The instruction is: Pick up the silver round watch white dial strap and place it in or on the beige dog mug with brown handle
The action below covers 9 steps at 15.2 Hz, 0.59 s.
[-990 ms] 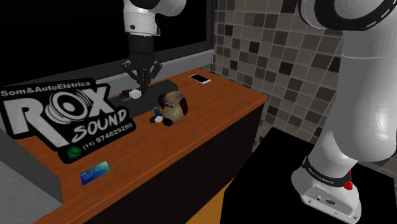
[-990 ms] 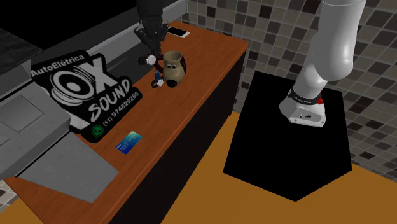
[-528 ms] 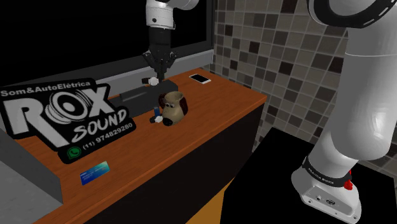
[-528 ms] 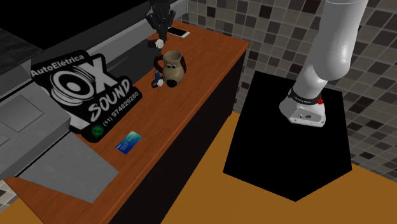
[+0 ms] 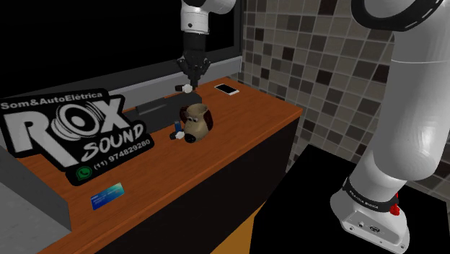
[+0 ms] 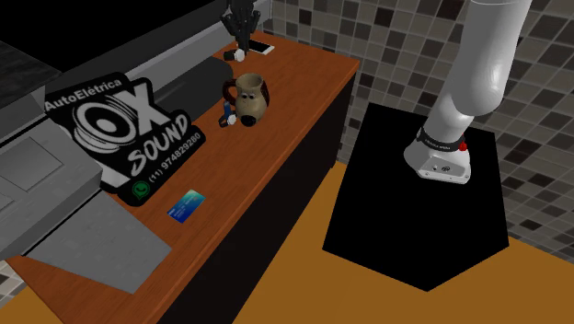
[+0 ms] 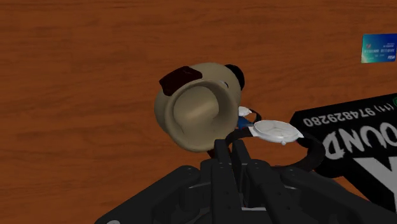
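Note:
A beige dog-faced mug (image 5: 196, 121) with a brown handle stands upright on the wooden counter (image 5: 238, 126). My black gripper (image 5: 190, 82) hangs in the air above and just behind it, shut on the dark strap of a silver round watch (image 5: 185, 88) with a white dial. In the second exterior view the watch (image 6: 235, 54) dangles under the gripper (image 6: 240, 44), above the mug (image 6: 250, 99). The wrist view looks down into the mug's open mouth (image 7: 200, 118). There the watch dial (image 7: 275, 131) sticks out beside my closed fingers (image 7: 224, 153).
A large black "ROX SOUND" sign (image 5: 72, 130) leans along the counter's back. A small blue object (image 5: 174, 133) lies against the mug. A white phone (image 5: 227, 89) lies near the tiled wall, and a blue card (image 5: 107, 195) lies toward the counter's near end.
The gripper has risen from beside the sign with the watch in it and moved toward the shoulder view's right, ending higher and over the mug's far side.

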{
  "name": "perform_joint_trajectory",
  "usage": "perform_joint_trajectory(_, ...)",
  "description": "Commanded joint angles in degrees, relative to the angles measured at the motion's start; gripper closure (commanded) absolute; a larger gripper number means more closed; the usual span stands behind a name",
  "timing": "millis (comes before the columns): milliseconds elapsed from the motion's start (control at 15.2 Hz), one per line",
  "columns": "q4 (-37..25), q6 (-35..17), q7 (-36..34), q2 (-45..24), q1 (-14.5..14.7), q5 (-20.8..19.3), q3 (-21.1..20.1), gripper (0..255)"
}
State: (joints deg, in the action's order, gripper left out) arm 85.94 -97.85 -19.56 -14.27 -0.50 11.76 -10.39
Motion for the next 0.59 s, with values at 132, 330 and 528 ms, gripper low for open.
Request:
perform_joint_trajectory(132,3.11,-2.92,0.81,0.11,-0.1,0.14,0.07,255)
perform_joint_trajectory(330,5.24,-5.12,1.27,-0.01,-0.08,0.21,0.07,255)
perform_joint_trajectory(528,7.21,-7.28,1.72,-0.24,-0.05,0.29,0.08,255)
